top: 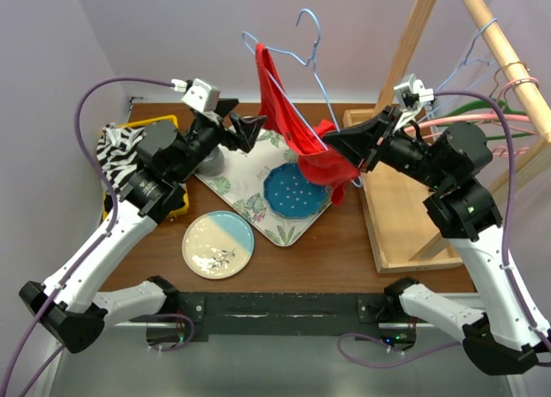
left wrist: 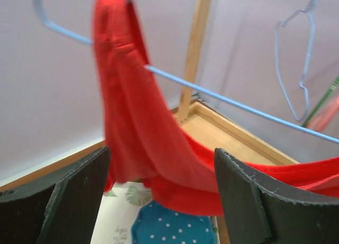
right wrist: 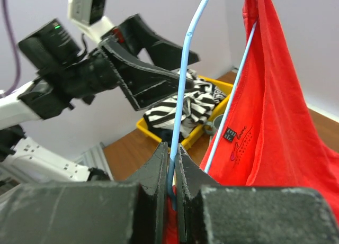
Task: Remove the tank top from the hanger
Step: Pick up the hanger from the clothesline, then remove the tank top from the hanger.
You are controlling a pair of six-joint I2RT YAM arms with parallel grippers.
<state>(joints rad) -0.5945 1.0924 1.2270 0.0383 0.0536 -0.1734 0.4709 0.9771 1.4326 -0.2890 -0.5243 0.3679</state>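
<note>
While on hanger [left wrist: 238,104], red tank top [left wrist: 132,133]

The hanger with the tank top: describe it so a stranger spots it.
Look above the leaf-patterned tray left of the wooden rack. The blue wire hanger is up there, pinched in the right gripper's jaws. Unlike the hangers on the rack, it alone carries the red tank top.

Left arm [top: 95,251] and right arm [top: 495,276]: white lower links, black upper joints; purple cables [top: 79,113] loop along each; white wrist cameras [top: 200,94]; black jaws, finely ridged edges.
</note>
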